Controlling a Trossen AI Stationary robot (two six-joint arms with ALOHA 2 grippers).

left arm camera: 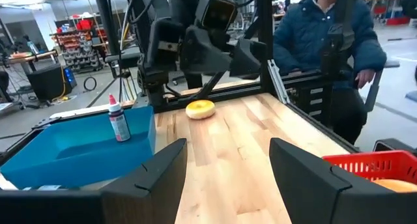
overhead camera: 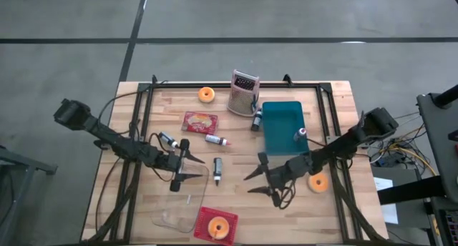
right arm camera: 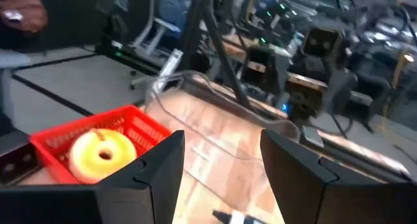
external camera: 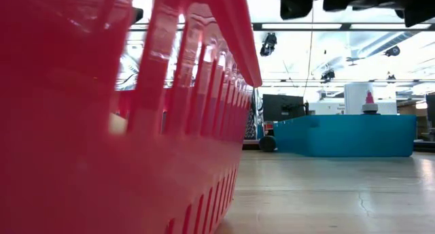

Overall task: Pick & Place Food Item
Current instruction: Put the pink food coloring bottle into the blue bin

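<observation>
Red basket (overhead camera: 216, 224) holds a donut (overhead camera: 219, 227) lying flat; both grippers (overhead camera: 187, 165) (overhead camera: 259, 180) gape empty.

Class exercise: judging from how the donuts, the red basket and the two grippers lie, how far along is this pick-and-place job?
Done: one donut already lies in the red basket. In hand: nothing; the left gripper and right gripper both hover open and empty above the table's middle. Left: probably the donut beside the right arm and the donut near the far edge, both on bare wood.
</observation>
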